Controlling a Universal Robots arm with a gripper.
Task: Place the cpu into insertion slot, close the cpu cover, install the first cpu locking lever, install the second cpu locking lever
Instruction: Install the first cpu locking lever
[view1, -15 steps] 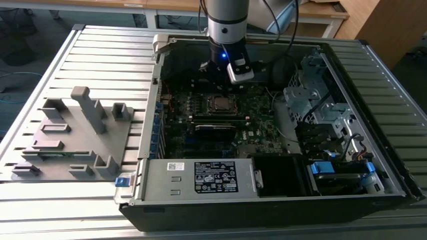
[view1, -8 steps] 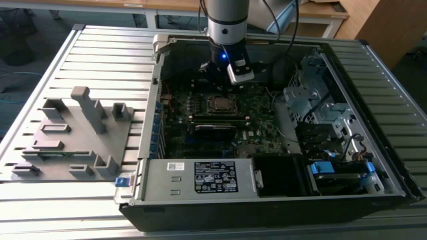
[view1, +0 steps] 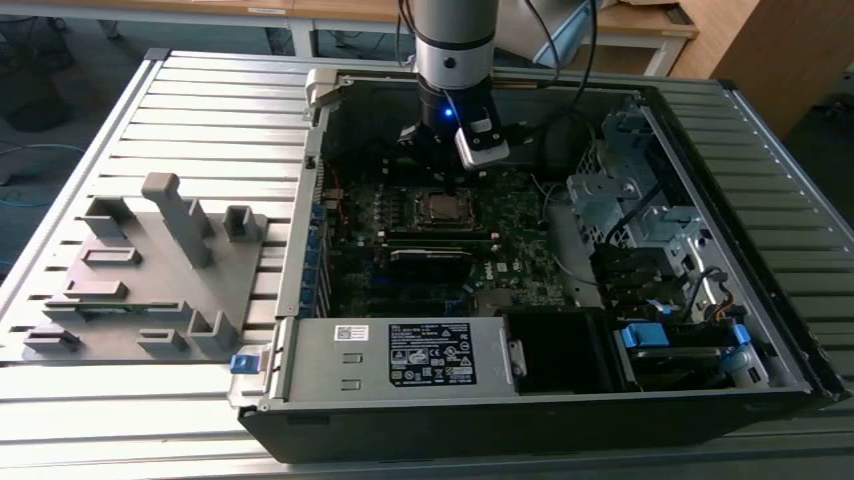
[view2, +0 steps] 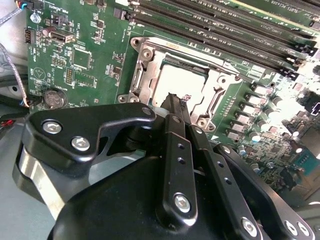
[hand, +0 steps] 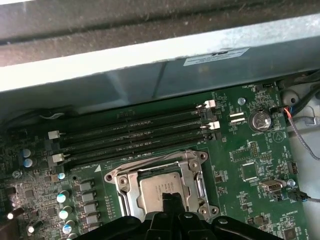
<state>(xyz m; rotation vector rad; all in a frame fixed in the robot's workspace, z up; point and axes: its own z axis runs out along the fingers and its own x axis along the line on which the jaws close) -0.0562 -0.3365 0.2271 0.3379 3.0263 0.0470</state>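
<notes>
I've got the gripper (view2: 176, 100) hanging just above the cpu (view2: 176, 85), fingers pinched together and holding nothing. The cpu sits flat in the insertion slot (hand: 159, 192) directly under the fingertips, and the cpu cover (view2: 150, 67) looks folded down around it, so by my read placing and closing are done. The locking levers I can't judge from here. White labels show on the case; their print's too small to read.

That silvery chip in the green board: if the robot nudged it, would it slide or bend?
The cpu looks like a flat metal-topped plate, so probably stiff. It sits inside the cpu cover, so a sideways nudge likely would not shift it. The end effector hovers close above it.
</notes>
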